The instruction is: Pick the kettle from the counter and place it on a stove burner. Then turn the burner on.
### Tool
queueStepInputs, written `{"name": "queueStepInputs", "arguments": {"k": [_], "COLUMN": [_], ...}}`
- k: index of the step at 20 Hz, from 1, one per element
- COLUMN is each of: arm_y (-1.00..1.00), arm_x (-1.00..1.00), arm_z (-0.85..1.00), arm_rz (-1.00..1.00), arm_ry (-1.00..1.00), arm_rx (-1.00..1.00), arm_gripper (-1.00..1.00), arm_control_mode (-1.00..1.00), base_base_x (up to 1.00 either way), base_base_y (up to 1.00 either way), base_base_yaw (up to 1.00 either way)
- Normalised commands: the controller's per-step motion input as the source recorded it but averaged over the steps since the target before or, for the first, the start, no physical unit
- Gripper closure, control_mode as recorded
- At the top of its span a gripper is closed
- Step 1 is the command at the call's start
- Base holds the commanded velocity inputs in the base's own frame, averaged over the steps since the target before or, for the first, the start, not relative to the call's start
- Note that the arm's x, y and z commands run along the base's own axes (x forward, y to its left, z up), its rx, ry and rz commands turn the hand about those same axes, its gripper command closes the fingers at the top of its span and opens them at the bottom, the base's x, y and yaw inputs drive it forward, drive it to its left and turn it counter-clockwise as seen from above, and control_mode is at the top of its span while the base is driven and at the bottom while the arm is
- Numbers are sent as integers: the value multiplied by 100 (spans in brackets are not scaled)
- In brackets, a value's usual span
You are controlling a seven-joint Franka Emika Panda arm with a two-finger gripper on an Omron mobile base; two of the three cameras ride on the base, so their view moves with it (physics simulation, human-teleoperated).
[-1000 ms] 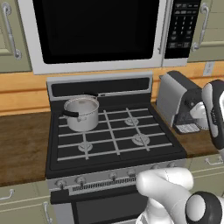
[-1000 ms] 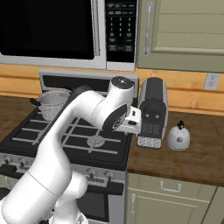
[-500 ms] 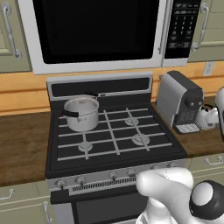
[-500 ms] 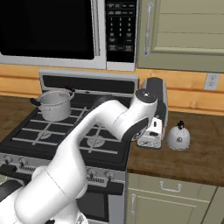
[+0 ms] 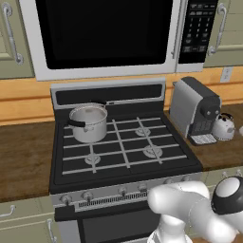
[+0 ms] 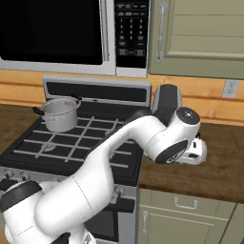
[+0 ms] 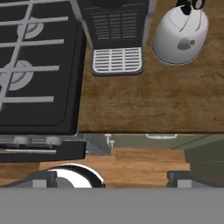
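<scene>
The kettle (image 7: 180, 36) is observed upright on the counter (image 7: 144, 105), just right of the coffee machine (image 7: 114, 26) and well apart from the stove burner (image 7: 17, 72). The gripper (image 7: 111, 178) is held high above the counter's front edge, well short of the kettle; its fingertips (image 7: 43, 177) stand wide apart and empty. A forward advance, centred over the black arched handle, is advised before descent, with clearance kept from the coffee machine.
</scene>
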Motion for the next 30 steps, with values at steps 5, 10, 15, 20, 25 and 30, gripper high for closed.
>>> {"name": "queueStepInputs", "arguments": {"k": [5, 10, 15, 20, 25, 30], "arm_y": [-65, -31, -4, -3, 0, 0], "arm_x": [14, 35, 24, 15, 24, 14], "arm_z": [0, 0, -7, -26, -35, -32], "arm_rz": [-1, 0, 3, 8, 11, 5], "arm_ry": [0, 0, -6, -18, -20, -27], "arm_rx": [10, 9, 4, 2, 0, -2], "arm_gripper": [-100, -100, -100, -100, -100, -100], "arm_control_mode": [-100, -100, -100, -100, -100, -100], "base_base_x": [0, 0, 0, 0, 0, 0], "base_base_y": [0, 0, 0, 0, 0, 0], "base_base_yaw": [0, 0, 0, 0, 0, 0]}}
